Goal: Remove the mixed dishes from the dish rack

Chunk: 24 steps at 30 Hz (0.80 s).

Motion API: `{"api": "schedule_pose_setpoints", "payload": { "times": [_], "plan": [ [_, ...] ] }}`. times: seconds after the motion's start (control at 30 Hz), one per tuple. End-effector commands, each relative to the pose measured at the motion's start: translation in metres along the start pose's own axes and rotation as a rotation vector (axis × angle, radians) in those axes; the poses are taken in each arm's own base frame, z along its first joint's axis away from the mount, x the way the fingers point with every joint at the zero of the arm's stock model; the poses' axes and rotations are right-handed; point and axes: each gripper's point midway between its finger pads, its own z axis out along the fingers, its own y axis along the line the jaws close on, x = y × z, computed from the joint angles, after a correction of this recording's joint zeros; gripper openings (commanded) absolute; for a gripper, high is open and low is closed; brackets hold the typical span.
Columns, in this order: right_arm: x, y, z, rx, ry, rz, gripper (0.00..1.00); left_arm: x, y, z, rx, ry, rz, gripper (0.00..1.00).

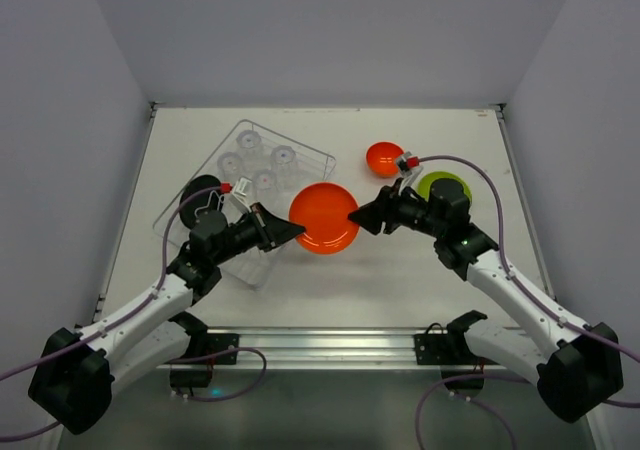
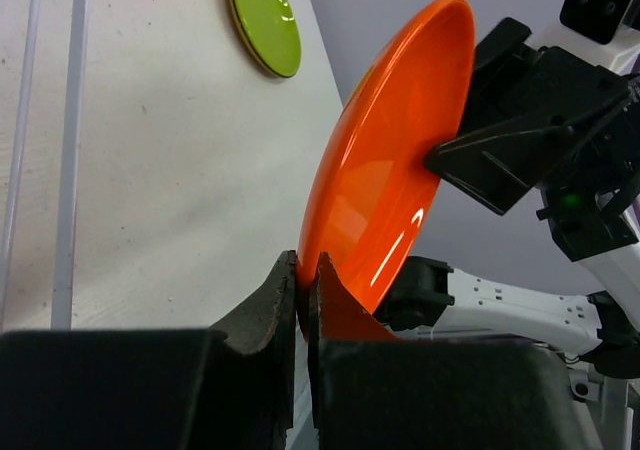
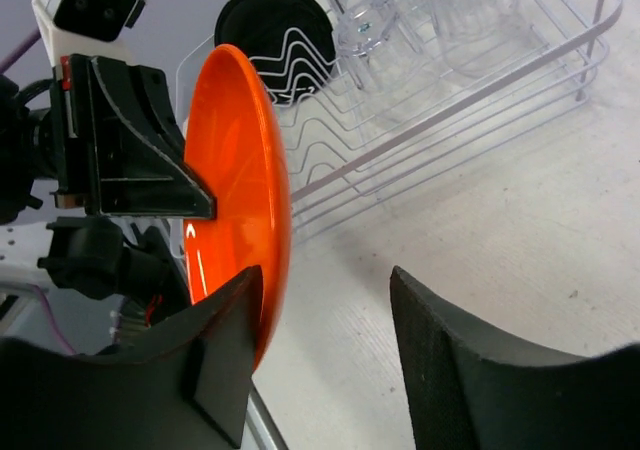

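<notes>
An orange-red plate hangs on edge above the table between both arms. My left gripper is shut on its rim, seen pinched in the left wrist view. My right gripper stands open at the opposite rim: in the right wrist view the plate lies against the left finger, with a wide gap to the right one. The dish rack at the back left holds several clear glasses and a black plate.
A green plate and an orange-red bowl rest on the table at the back right, behind my right arm. The rack's wire rim lies just beyond the held plate. White walls close in the table's sides.
</notes>
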Motion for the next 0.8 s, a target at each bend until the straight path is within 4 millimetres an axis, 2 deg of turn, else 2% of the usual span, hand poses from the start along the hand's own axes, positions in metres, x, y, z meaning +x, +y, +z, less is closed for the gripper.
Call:
{"api": "schedule_pose_setpoints", "payload": {
  "times": [0.0, 0.03, 0.1, 0.17, 0.2, 0.23, 0.27, 0.3, 0.33, 0.37, 0.4, 0.43, 0.47, 0.5, 0.53, 0.57, 0.6, 0.63, 0.67, 0.7, 0.73, 0.77],
  "plan": [
    [-0.012, 0.01, 0.006, -0.039, -0.017, -0.048, 0.45, -0.004, -0.017, -0.002, 0.082, -0.02, 0.026, 0.0],
    [-0.01, 0.011, 0.007, -0.048, -0.012, -0.042, 0.27, -0.003, -0.017, -0.002, 0.082, -0.019, 0.029, 0.0],
    [-0.009, 0.014, 0.01, -0.067, -0.016, -0.037, 0.14, -0.003, -0.015, -0.001, 0.076, -0.013, 0.049, 0.0],
    [-0.012, 0.017, 0.01, -0.083, -0.038, -0.028, 0.05, -0.005, -0.018, 0.0, 0.074, -0.009, 0.073, 0.0],
    [-0.014, 0.016, 0.01, -0.076, -0.055, -0.024, 0.0, -0.004, -0.013, 0.0, 0.046, 0.001, 0.098, 0.07],
    [-0.012, 0.013, 0.009, -0.063, -0.065, -0.011, 0.0, -0.007, -0.013, -0.001, 0.029, -0.003, 0.119, 0.2],
    [-0.016, 0.013, 0.009, -0.06, -0.094, 0.012, 0.0, -0.016, -0.021, -0.001, 0.024, -0.02, 0.146, 0.49],
    [-0.015, 0.002, 0.008, -0.009, -0.117, 0.028, 0.0, -0.019, -0.013, -0.005, -0.038, -0.027, 0.181, 0.59],
    [-0.02, -0.001, 0.007, 0.018, -0.143, 0.041, 0.0, -0.025, -0.014, -0.008, -0.065, -0.045, 0.211, 0.69],
    [-0.02, -0.013, 0.005, 0.069, -0.151, 0.065, 0.0, -0.041, -0.012, -0.017, -0.156, -0.091, 0.27, 0.89],
    [-0.025, -0.027, 0.002, 0.141, -0.177, 0.091, 0.0, -0.048, -0.007, -0.025, -0.225, -0.11, 0.308, 0.99],
    [-0.027, -0.052, -0.006, 0.226, -0.19, 0.164, 0.0, -0.059, -0.006, -0.034, -0.285, -0.142, 0.349, 1.0],
    [-0.033, -0.067, -0.015, 0.275, -0.219, 0.211, 0.0, -0.069, -0.002, -0.045, -0.36, -0.17, 0.389, 1.0],
    [-0.03, -0.084, -0.024, 0.324, -0.238, 0.272, 0.0, -0.086, 0.007, -0.071, -0.511, -0.221, 0.447, 1.0],
    [-0.033, -0.102, -0.036, 0.377, -0.285, 0.334, 0.0, -0.092, 0.01, -0.085, -0.575, -0.241, 0.471, 1.0],
    [-0.05, -0.129, -0.064, 0.457, -0.407, 0.429, 0.0, -0.098, 0.013, -0.097, -0.632, -0.258, 0.497, 1.0],
    [-0.053, -0.145, -0.078, 0.502, -0.467, 0.464, 0.0, -0.101, 0.019, -0.117, -0.704, -0.276, 0.542, 1.0],
    [-0.053, -0.167, -0.096, 0.584, -0.54, 0.522, 0.0, -0.105, 0.016, -0.125, -0.718, -0.294, 0.559, 1.0],
    [-0.059, -0.194, -0.126, 0.683, -0.629, 0.562, 0.0, -0.106, 0.016, -0.131, -0.73, -0.307, 0.574, 1.0],
    [-0.058, -0.21, -0.137, 0.739, -0.662, 0.601, 0.0, -0.11, 0.012, -0.143, -0.732, -0.349, 0.597, 1.0],
    [-0.062, -0.224, -0.148, 0.78, -0.702, 0.635, 0.0, -0.108, 0.018, -0.147, -0.745, -0.362, 0.599, 1.0],
    [-0.061, -0.243, -0.165, 0.852, -0.74, 0.668, 0.0, -0.113, 0.013, -0.154, -0.723, -0.426, 0.601, 1.0]
  ]
}}
